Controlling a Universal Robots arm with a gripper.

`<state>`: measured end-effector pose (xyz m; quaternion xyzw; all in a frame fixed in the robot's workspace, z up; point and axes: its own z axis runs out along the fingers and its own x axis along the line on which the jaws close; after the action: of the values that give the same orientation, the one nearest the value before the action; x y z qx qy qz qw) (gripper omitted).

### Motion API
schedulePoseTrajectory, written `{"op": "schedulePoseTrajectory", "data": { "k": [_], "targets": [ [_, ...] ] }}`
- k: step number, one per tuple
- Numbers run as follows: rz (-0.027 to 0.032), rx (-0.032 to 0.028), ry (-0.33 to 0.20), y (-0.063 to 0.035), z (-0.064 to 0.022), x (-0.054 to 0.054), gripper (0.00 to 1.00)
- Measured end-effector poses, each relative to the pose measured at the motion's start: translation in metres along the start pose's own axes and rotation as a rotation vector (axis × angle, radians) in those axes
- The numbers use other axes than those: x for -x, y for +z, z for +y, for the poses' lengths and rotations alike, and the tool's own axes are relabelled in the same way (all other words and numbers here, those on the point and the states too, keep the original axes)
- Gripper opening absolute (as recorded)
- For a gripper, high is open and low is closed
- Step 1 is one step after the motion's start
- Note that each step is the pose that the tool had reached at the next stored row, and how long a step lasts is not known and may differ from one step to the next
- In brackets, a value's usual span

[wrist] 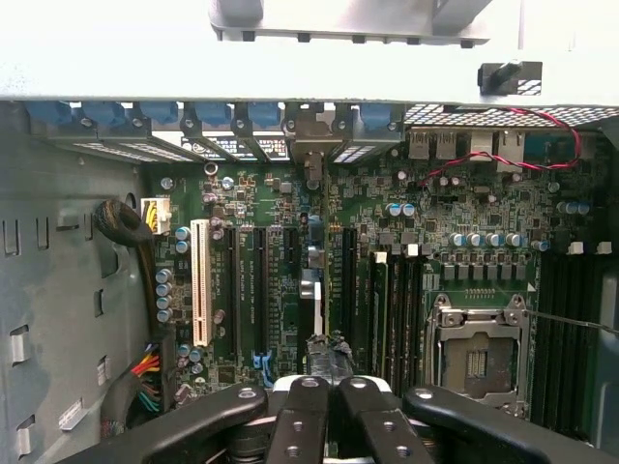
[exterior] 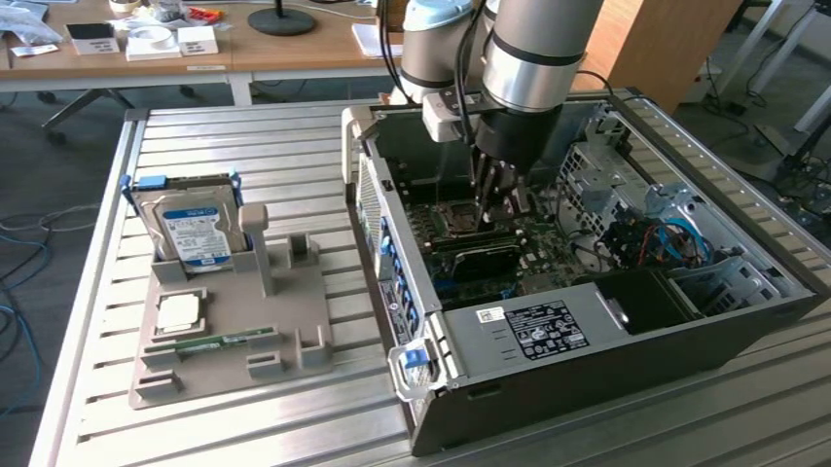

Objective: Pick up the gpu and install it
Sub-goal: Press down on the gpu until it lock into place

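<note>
Green and thin, the gpu stands on its edge in a slot of the open computer case, pinched by the clenched gripper, and it is probably light, stiff and easy to break.

Slatted metal table bearing computer case, grey holder tray

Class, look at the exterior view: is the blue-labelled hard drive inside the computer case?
No. The hard drive stands in the grey holder on the table, outside the case.
</note>
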<state>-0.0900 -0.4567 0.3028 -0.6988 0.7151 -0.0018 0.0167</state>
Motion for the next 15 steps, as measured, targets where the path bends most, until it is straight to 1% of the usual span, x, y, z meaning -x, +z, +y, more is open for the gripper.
{"op": "schedulePoseTrajectory", "data": {
  "k": [15],
  "targets": [
    [0.0000,0.0000,0.000,0.0003,0.0000,0.0010,0.11]
  ]
}}
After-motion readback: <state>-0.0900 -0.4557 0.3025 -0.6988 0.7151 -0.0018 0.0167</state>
